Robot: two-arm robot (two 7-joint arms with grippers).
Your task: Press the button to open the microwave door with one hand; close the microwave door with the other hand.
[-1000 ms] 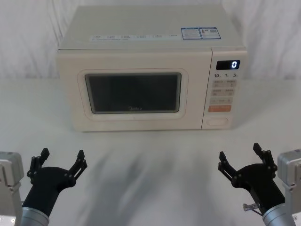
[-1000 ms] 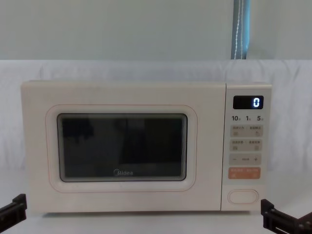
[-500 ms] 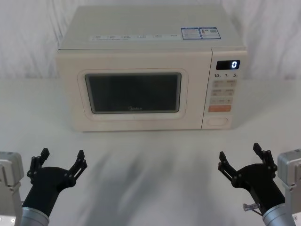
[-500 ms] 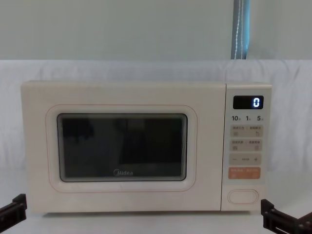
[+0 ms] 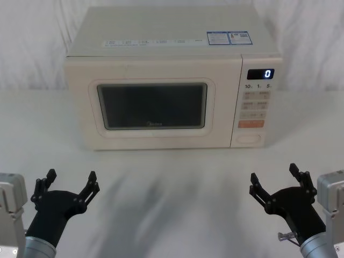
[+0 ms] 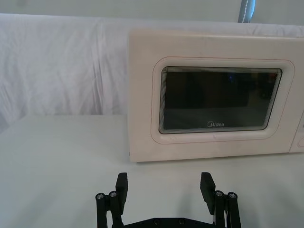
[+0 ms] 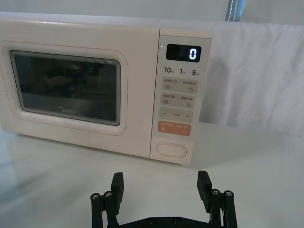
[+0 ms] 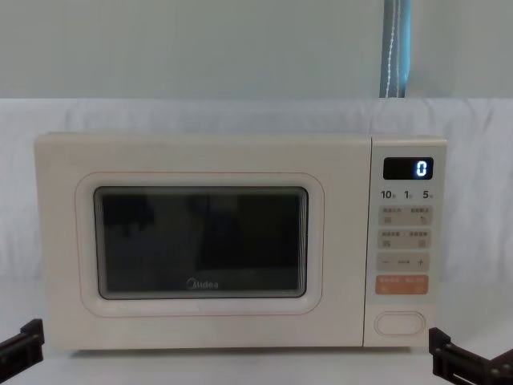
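Two end effectors of mine hang low over the white tabletop (image 5: 172, 199), both well short of the microwave (image 5: 172, 37), which sits at the far side against a white draped backdrop.

My left end effector (image 5: 67, 185) is at the lower left of the head view, its black prongs spread apart and holding nothing; in the left wrist view the same end effector (image 6: 164, 187) faces the microwave door (image 6: 142, 95) with a wide gap between its fingers. In the chest view only the tip of it (image 8: 22, 341) pokes in at the lower left corner.

My right end effector (image 5: 277, 180) is at the lower right of the head view, likewise spread and empty. From the right wrist view, that end effector (image 7: 161, 185) points toward the control panel (image 7: 180, 95), roughly in line with the button (image 7: 171, 150), but apart from it, with bare tabletop between.

The microwave door (image 5: 153, 105) is shut, flush with the cabinet front, and its dark window (image 8: 200, 242) carries the small Midea logo near its lower edge. The button (image 8: 399, 322) sits at the bottom of the control panel, just under the orange key (image 8: 401, 284). Above them the display (image 8: 408, 168) shows a lit "0". On the microwave's top, near the right rear, are two printed labels (image 5: 229, 37).
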